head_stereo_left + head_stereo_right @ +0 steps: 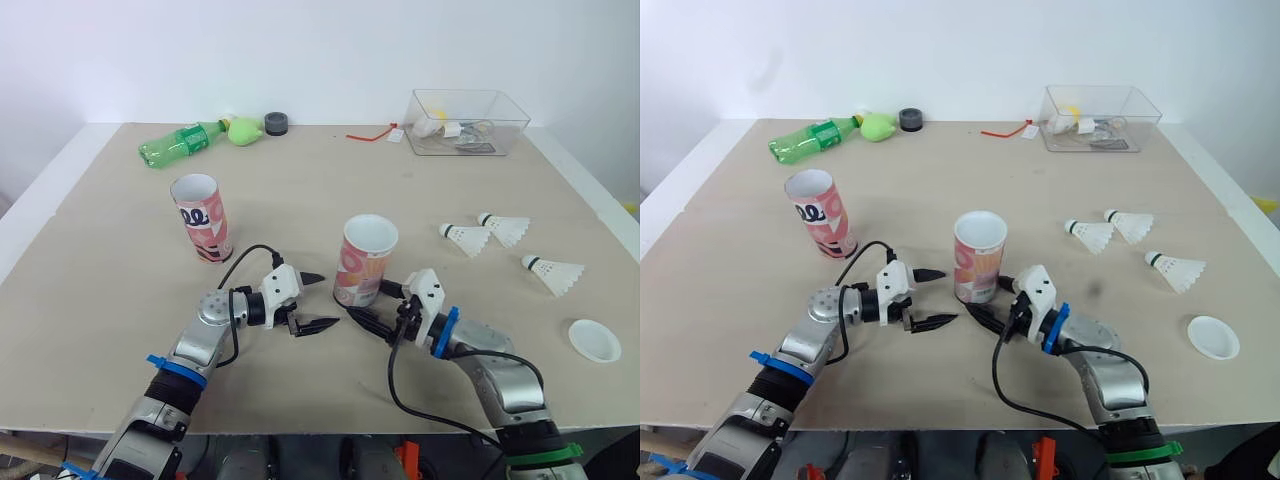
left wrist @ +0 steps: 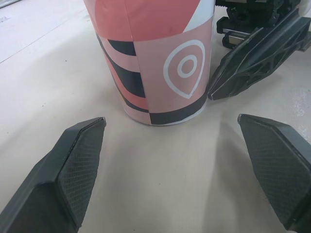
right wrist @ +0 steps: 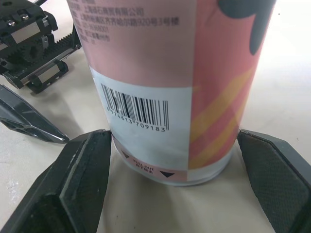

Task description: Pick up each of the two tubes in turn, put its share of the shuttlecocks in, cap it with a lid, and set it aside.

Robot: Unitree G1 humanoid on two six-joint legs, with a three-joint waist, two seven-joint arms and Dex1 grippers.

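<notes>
Judging by the pose, the tube pick-up is in hand. The right tool (image 1: pixel 375 305) has its fingers apart, straddling the base of the near tube (image 1: pixel 365 262), which stands upright toward the front edge of the counter (image 1: pixel 300 190). It next needs to close squarely. The left tool (image 1: pixel 328 300) gapes just beside. The tube is a smooth, printed cardboard cylinder, open-topped. Feathery shuttlecocks (image 1: pixel 466 236) lie toward the right edge.

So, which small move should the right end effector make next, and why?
Probably close the right end effector on the near tube: its open fingers sit on either side of the tube's base. The tube stands upright and uncapped, and three shuttlecocks lie on the table.
</notes>
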